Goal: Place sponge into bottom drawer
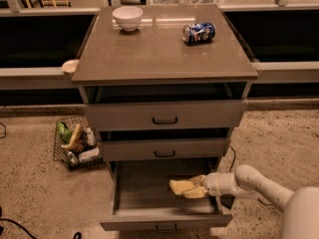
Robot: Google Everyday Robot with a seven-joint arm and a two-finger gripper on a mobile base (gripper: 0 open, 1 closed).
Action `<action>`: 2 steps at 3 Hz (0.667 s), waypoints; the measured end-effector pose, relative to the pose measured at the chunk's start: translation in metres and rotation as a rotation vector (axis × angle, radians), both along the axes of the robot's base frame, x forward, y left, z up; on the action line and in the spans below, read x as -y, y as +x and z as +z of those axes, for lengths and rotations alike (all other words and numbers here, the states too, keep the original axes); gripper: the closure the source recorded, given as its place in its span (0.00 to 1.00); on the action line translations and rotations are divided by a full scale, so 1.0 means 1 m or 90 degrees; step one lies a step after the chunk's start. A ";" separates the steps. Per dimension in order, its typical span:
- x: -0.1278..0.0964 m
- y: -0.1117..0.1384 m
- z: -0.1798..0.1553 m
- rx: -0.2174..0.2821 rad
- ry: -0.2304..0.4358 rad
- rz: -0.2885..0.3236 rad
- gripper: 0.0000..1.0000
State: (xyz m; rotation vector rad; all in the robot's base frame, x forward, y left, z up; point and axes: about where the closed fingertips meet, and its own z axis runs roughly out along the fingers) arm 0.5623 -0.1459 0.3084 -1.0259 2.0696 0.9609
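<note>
The bottom drawer [149, 217] is pulled out and its tray interior lies open. The pale yellow sponge [180, 187] is over the right half of that interior. I cannot tell whether it touches the drawer floor. My gripper [198, 187] reaches in from the right, over the drawer's right side, and is shut on the sponge's right end. The white arm [249, 183] runs off to the lower right.
The two upper drawers [164, 116] with black loop handles stand slightly ajar above. A white bowl [127, 18] and a blue soda can [198, 33] sit on the cabinet top. A wire basket [76, 143] of items stands on the floor to the left.
</note>
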 end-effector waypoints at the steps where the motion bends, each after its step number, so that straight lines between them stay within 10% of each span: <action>1: -0.015 0.014 -0.047 -0.036 0.008 0.017 1.00; 2: -0.024 0.026 -0.076 -0.060 0.016 0.028 0.82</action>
